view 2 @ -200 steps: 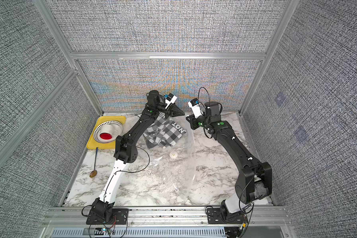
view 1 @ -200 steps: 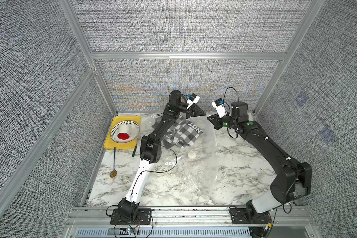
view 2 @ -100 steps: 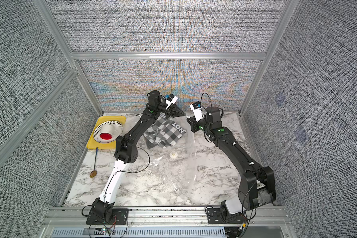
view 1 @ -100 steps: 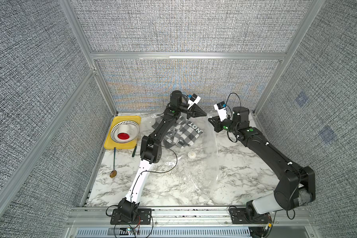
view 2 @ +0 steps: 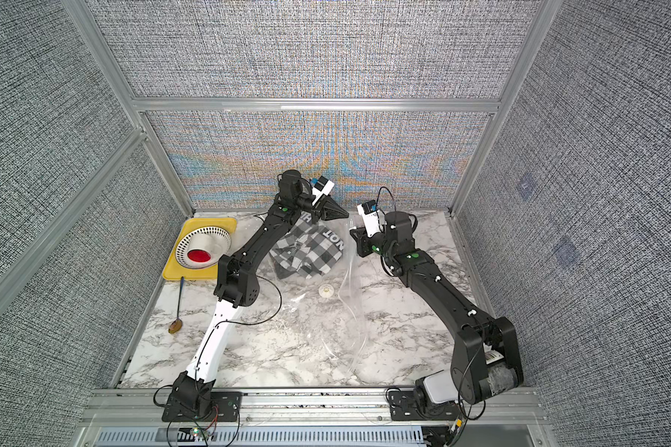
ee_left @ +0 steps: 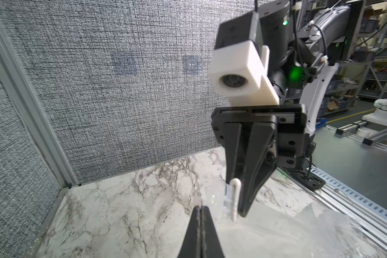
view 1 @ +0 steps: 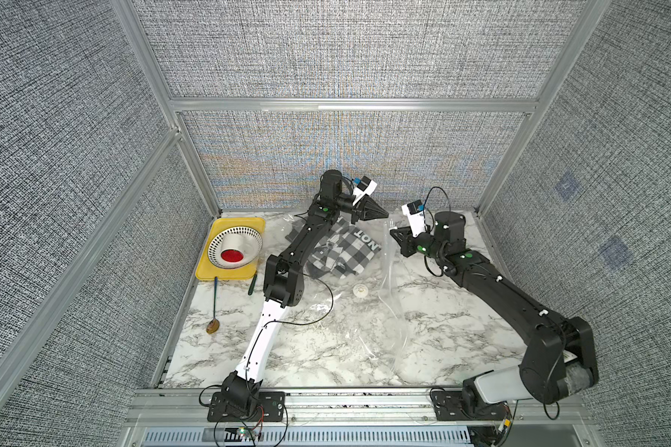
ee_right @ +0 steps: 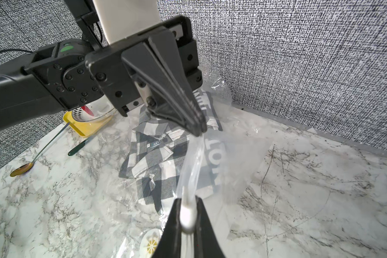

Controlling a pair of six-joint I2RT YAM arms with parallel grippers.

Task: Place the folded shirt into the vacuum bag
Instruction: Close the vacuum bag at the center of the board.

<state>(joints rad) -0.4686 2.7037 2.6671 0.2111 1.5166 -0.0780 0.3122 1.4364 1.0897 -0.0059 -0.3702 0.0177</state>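
The folded shirt [view 1: 345,251], black-and-white checked, lies at the back of the table under the clear plastic of the vacuum bag [view 1: 365,329], apparently inside it. The bag's round white valve [view 1: 360,289] sits just in front of the shirt [ee_right: 156,156]. My left gripper [view 1: 384,213] is shut on the bag's edge to the right of the shirt. My right gripper [view 1: 394,232] faces it a short way off, shut on a white slider clip [ee_right: 188,214] on that same edge. A strip of the bag [ee_right: 192,160] runs taut between the two grippers.
A yellow tray [view 1: 248,224] at the back left holds a white perforated bowl [view 1: 235,247] with something red in it. A spoon [view 1: 214,305] and a green pen [view 1: 252,284] lie in front of the tray. The back wall is close behind both grippers.
My right arm has dropped lower and its gripper, still on the clip, has edged toward the front of the table. The left arm and the shirt have stayed put.
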